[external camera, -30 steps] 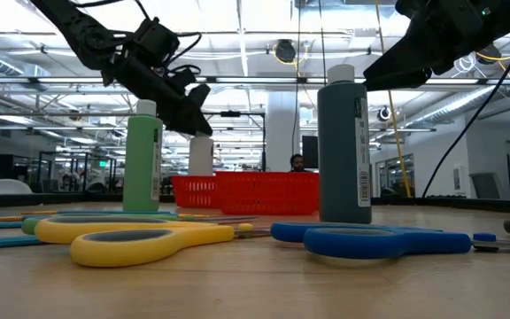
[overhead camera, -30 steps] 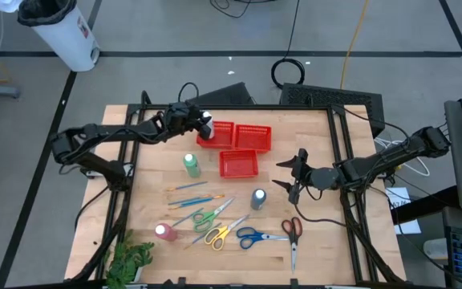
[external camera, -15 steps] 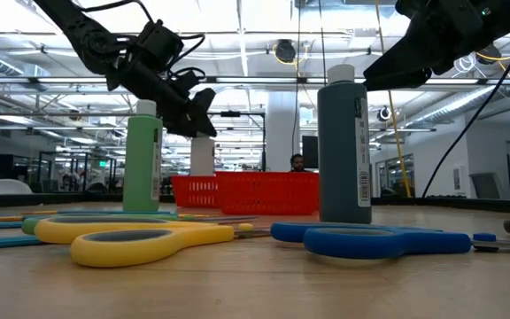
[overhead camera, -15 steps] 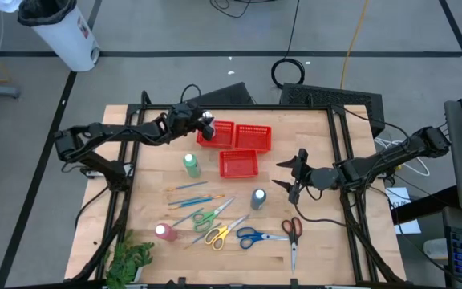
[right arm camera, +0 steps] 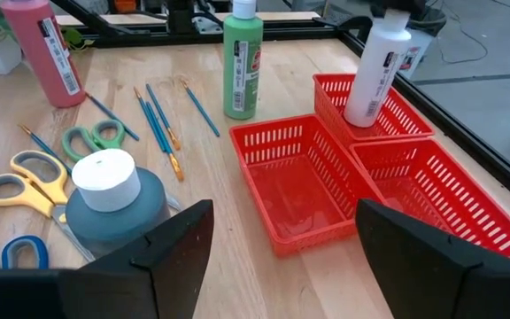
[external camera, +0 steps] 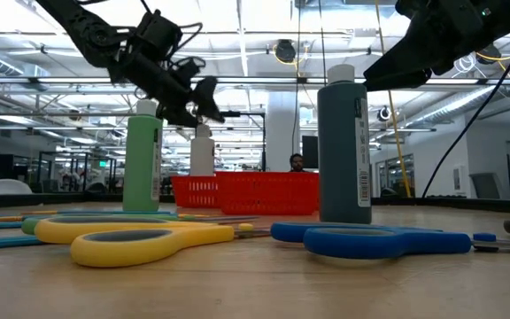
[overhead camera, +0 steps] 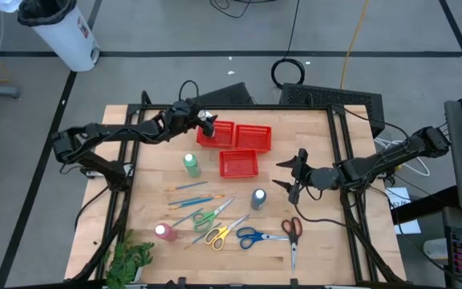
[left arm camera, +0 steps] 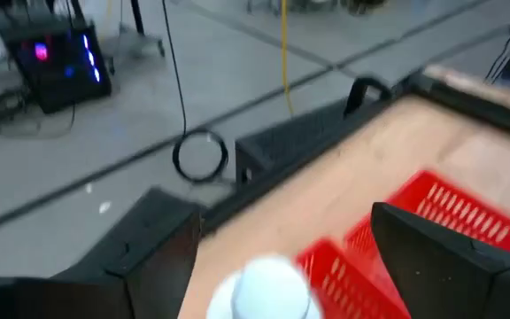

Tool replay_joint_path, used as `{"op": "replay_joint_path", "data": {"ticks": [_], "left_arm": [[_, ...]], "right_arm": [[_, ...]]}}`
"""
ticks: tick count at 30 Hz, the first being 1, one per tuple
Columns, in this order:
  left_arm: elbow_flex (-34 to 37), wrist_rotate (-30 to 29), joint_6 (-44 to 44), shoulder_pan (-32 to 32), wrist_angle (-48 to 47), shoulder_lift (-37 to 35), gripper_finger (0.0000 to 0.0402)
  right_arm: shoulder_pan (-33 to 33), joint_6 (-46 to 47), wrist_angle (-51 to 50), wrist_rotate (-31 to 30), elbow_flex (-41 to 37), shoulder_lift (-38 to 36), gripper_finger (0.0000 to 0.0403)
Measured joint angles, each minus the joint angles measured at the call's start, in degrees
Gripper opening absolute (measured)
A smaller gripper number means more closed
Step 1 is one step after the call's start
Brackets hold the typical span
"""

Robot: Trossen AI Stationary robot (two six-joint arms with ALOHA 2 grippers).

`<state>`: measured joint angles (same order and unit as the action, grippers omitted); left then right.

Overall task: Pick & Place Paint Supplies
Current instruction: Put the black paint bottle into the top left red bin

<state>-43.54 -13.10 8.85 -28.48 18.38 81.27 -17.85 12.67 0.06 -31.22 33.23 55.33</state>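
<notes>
- Plant (overhead camera: 129, 261): table's near left corner, not a supply.
- Pink bottle (overhead camera: 164, 232), green bottle (overhead camera: 191, 164), brushes (overhead camera: 192, 193), scissors (overhead camera: 239, 234): loose on the table, left to right, unsorted.
- Left gripper (overhead camera: 205, 122): jaws apart just above the white bottle (right arm camera: 376, 73), which stands upright in the far-left basket (overhead camera: 215, 134).
- Step judged: placing done; next, lift clear and fetch another supply.
- Grey-blue bottle (overhead camera: 258, 198): upright, nearest the right gripper (overhead camera: 296, 177), jaws apart, waiting.
- Right wrist view alone shows the bottle's base inside the basket; the high view hides it.
</notes>
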Motion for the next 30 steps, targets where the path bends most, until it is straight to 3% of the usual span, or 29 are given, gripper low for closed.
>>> {"op": "replay_joint_path", "data": {"ticks": [6,14,19,25,30], "left_arm": [[-0.05,0.04,-2.55,1.29,-3.70,-7.26,0.0343],[0.17,0.07,0.36,5.76,-19.87,-24.62,0.0344],[6.60,-0.01,-1.88,13.45,-15.13,-35.03,0.0339],[17.56,-0.30,-4.07,20.02,-0.55,-44.30,0.0329],[21.03,-0.34,-4.65,21.90,5.11,-46.60,0.0332]], "right_arm": [[-0.33,0.34,-3.44,0.02,-0.01,0.03,0.0267],[-3.45,2.93,-7.35,2.83,-0.02,0.02,0.0263],[-4.56,7.34,-6.54,9.03,-2.75,0.63,0.0263],[-4.87,3.69,11.44,10.62,-13.71,5.63,0.0263],[-4.86,1.60,32.11,15.02,-19.37,14.27,0.0263]]}}
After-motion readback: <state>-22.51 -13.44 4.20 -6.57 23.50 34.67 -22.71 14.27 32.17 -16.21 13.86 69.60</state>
